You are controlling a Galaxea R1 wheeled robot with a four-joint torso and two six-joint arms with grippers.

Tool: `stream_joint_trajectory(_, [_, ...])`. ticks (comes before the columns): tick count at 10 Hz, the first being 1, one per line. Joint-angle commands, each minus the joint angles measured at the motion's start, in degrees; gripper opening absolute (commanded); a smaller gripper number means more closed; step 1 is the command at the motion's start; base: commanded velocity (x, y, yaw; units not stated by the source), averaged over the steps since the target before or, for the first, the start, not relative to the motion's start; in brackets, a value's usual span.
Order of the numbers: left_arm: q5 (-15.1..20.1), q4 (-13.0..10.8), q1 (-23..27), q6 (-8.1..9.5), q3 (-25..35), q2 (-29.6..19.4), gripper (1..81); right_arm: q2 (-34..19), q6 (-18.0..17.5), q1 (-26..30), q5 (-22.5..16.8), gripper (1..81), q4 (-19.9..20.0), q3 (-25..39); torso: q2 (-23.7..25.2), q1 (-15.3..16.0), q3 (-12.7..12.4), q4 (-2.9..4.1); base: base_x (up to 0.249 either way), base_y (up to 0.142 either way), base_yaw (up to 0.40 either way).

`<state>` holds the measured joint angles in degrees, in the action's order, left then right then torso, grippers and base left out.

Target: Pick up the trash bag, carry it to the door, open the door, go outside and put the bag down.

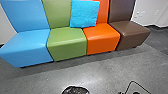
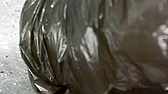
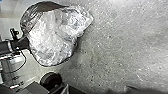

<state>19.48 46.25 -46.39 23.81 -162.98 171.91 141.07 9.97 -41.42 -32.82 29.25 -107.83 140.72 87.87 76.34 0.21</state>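
- The trash bag (image 3: 53,33) sits at the tip of the left end effector (image 3: 26,43), its gathered dark plastic meeting the grip and the fuller, shiny part bulging out beyond it.
- The left end effector looks clamped on the bag, judging by how the plastic draws in there; the pinch itself is lost in black against black.
- A hold at one end likely leaves the load to hang freely from the grip, which suits carrying; the thin film could stretch or tear if it swings against the round black wheel (image 3: 51,79) near the left end effector.
- For the right end effector, I cannot tell whether it is closed or apart.
- Ahead of the end effectors and well apart from them stands a row of seats: blue (image 1: 28,45), green (image 1: 66,41), orange (image 1: 102,36) and brown (image 1: 130,31). A bright blue cushion (image 1: 84,13) leans on the backs where green meets orange, propped upright by them.
- Whether the bag's underside clears the grey floor (image 3: 117,50) beneath the end effectors is hard to judge.
- A dark rounded shape (image 1: 75,90) is cut off by the head view's lower edge, so bag or arm, I cannot say; a thin looped cable (image 1: 128,86) beside it is cut off too.
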Motion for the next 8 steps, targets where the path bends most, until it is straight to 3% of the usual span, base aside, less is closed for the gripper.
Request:
stream_joint_trajectory(1, [4.07,0.16,4.59,0.36,-0.59,-0.25,1.0,-1.99,-0.04,5.6,-4.62,81.1,0.99,1.14,0.0,0.0,0.0,0.0,0.0,0.0,0.0])
stream_joint_trajectory(6, [4.6,0.07,4.33,0.1,-0.33,-0.86,1.0,-2.16,-0.04,5.6,-4.62,81.1,0.99,0.79,0.0,0.0,0.0,0.0,0.0,0.0,0.0])
stream_joint_trajectory(7, [4.69,0.07,4.33,-0.08,-0.33,-0.86,1.0,-2.26,-0.04,5.6,-4.62,81.1,0.99,0.87,-5.73,-3.69,0.0,0.0,0.0,0.0,0.0])
stream_joint_trajectory(8, [6.09,-2.21,4.33,-0.08,-0.24,-0.86,1.0,-2.52,-0.04,5.51,-4.62,81.1,1.08,0.79,-11.5,-7.41,0.0,0.0,0.0,0.0,0.0])
